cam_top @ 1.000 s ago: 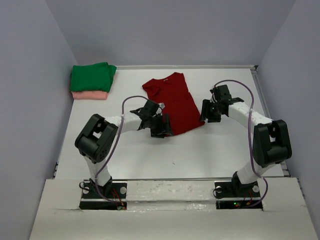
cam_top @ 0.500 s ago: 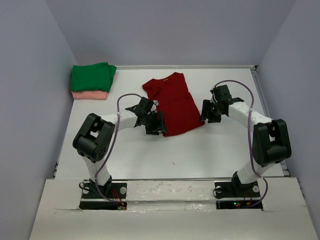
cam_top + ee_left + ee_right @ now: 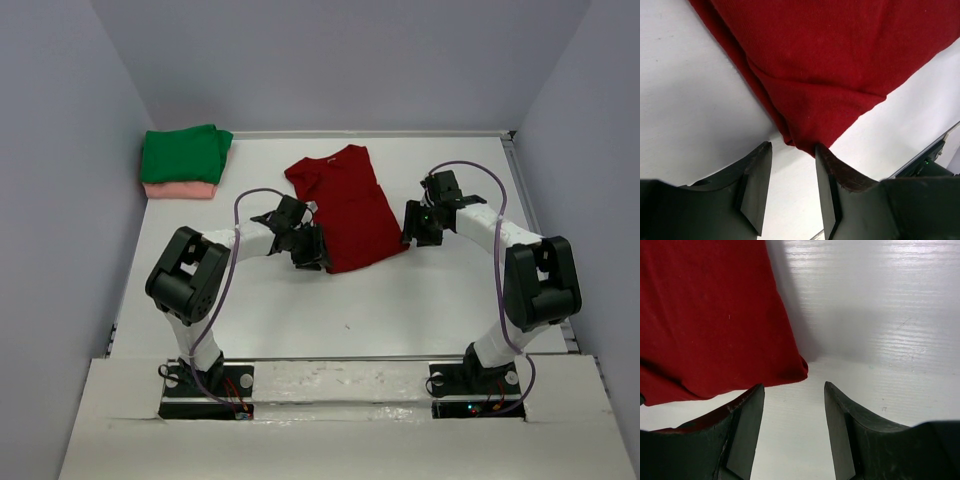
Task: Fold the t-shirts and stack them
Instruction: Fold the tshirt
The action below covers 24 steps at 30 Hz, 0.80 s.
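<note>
The left pincer (image 3: 312, 255) has slid left to the near-left corner of the dark red t-shirt (image 3: 345, 205) lying mid-bench (image 3: 400, 300), jaws narrowed yet unclenched, while the right pincer (image 3: 412, 232) stays released beside its near-right corner

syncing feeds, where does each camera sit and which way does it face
Top external: above and behind the table, looking down; shows left arm, right arm, dark red t-shirt, green t-shirt on pink t-shirt.
Left wrist: on the left arm, looking down past the left gripper, fingers framing a dark red t-shirt corner.
Right wrist: on the right arm, looking down past the right gripper, open just short of another corner.
Shared: all three show the dark red t-shirt.
</note>
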Each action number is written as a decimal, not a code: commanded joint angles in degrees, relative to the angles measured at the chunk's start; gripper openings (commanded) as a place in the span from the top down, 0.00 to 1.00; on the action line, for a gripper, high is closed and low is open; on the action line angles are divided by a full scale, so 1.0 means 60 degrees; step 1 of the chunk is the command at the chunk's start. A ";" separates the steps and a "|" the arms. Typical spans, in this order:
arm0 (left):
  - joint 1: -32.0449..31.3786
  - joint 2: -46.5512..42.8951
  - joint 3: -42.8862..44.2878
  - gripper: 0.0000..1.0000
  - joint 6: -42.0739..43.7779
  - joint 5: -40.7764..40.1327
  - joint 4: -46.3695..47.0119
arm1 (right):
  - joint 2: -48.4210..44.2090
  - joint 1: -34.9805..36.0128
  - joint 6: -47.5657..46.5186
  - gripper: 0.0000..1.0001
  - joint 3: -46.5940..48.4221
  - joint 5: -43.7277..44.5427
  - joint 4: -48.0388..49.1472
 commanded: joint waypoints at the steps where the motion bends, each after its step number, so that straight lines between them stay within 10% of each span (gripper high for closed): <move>1: -0.0007 -0.0227 -0.0215 0.51 -0.0112 0.0360 0.0235 | 0.0045 -0.0057 0.0022 0.43 0.0159 0.0152 0.0284; 24: -0.0169 0.0139 -0.0318 0.45 -0.0552 0.0829 0.1097 | -0.0102 -0.0057 0.0022 0.43 0.0071 0.0108 0.0225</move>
